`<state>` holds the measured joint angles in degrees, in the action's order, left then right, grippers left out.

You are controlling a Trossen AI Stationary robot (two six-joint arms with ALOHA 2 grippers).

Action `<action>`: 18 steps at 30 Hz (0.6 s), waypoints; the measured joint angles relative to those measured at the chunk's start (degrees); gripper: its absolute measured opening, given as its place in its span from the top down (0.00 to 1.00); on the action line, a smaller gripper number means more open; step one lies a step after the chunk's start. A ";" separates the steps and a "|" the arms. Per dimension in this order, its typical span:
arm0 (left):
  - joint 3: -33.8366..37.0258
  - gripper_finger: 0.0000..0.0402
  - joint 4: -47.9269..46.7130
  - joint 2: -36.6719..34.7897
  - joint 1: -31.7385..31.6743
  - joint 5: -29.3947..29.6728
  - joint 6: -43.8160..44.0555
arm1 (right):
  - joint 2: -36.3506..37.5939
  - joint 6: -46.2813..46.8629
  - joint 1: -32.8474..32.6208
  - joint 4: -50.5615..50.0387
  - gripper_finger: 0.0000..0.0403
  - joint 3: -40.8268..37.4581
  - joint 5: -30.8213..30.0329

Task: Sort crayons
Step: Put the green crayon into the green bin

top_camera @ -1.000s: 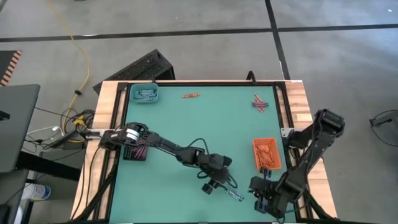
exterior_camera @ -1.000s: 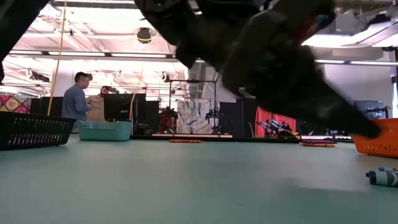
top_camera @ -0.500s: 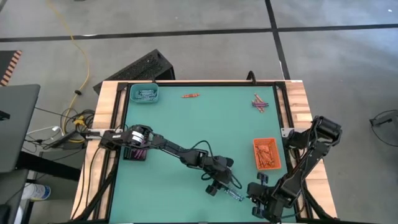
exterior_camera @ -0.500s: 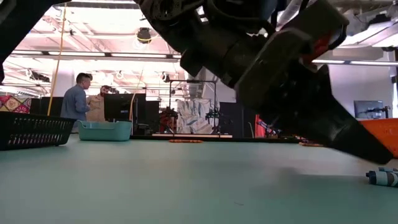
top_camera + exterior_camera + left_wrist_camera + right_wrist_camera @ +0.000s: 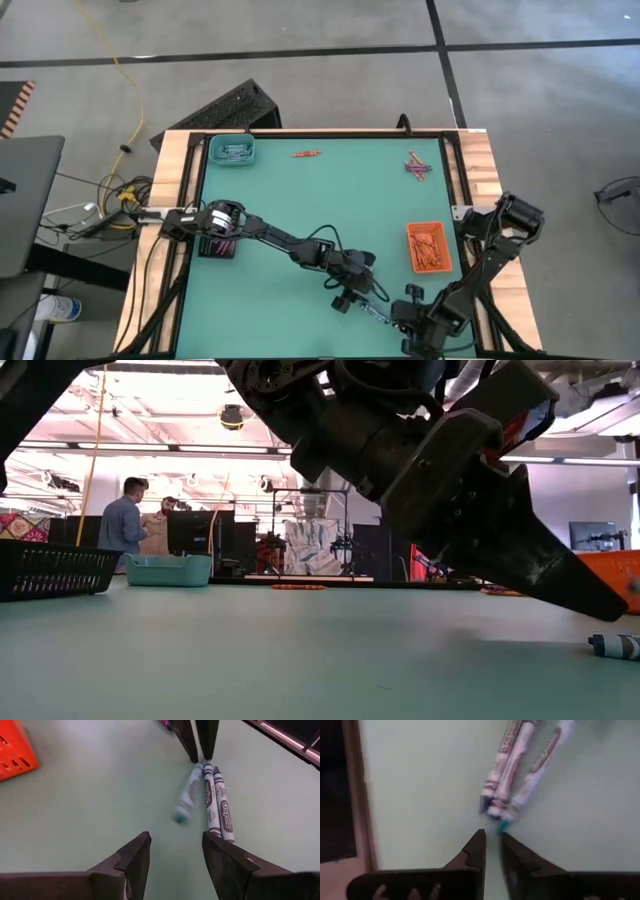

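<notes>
Two arms over one green table (image 5: 300, 215), listed by size.

1. Green table: flat mat in a wooden frame; grey floor beyond, a lit workshop and two standing people behind.
2. Left arm: reaches from beside the black tray (image 5: 216, 244) toward the near edge. Left gripper (image 5: 175, 852) hovers over three pale crayons (image 5: 212, 800), fingers apart, probably lined up to take one.
3. Right arm: folded at the table's near right corner. Right gripper (image 5: 491, 845) points at the same crayons from the other side, fingers nearly together, nothing between them; likely nudging or steadying the cluster.
4. Orange tray (image 5: 428, 247): right of the pale crayons, holding orange-red crayons.
5. Teal tray (image 5: 232, 151): far left corner, holding pale crayons.
6. Black tray: left edge.
7. Purple crayons (image 5: 417, 165): loose, beyond the orange tray.
8. Orange-red crayon (image 5: 306, 153): loose, right of the teal tray.
</notes>
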<state>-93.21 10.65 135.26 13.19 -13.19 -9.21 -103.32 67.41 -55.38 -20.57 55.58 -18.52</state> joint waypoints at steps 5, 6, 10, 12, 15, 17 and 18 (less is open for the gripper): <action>0.00 0.58 -1.33 0.00 0.00 0.02 -0.20 | -1.31 -0.42 1.16 0.07 0.83 0.34 1.41; 0.00 0.58 -1.43 0.00 0.00 0.02 -0.21 | -1.36 -0.86 1.27 -0.20 0.83 0.60 1.18; 0.00 0.58 -1.25 -0.02 0.02 0.08 -0.65 | -1.53 -2.35 1.67 -2.35 0.84 2.14 0.21; 0.00 0.58 -1.04 -0.03 0.04 0.30 -0.66 | -1.56 -2.37 1.93 -3.93 0.84 2.73 0.11; 0.00 0.58 -0.89 -0.04 0.04 1.11 -1.01 | -1.69 -2.26 1.97 -6.51 0.84 3.49 -0.30; 0.00 0.58 -0.91 -0.04 0.04 2.00 -1.40 | -1.71 -1.52 2.04 -8.15 0.84 3.94 -0.43; 0.00 0.58 -0.91 -0.04 0.04 2.08 -1.62 | -1.71 -1.30 2.04 -9.11 0.84 4.11 -0.78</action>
<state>-93.21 9.74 135.22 13.23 -11.11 -10.83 -105.03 66.10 -53.34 -29.68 59.69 -19.30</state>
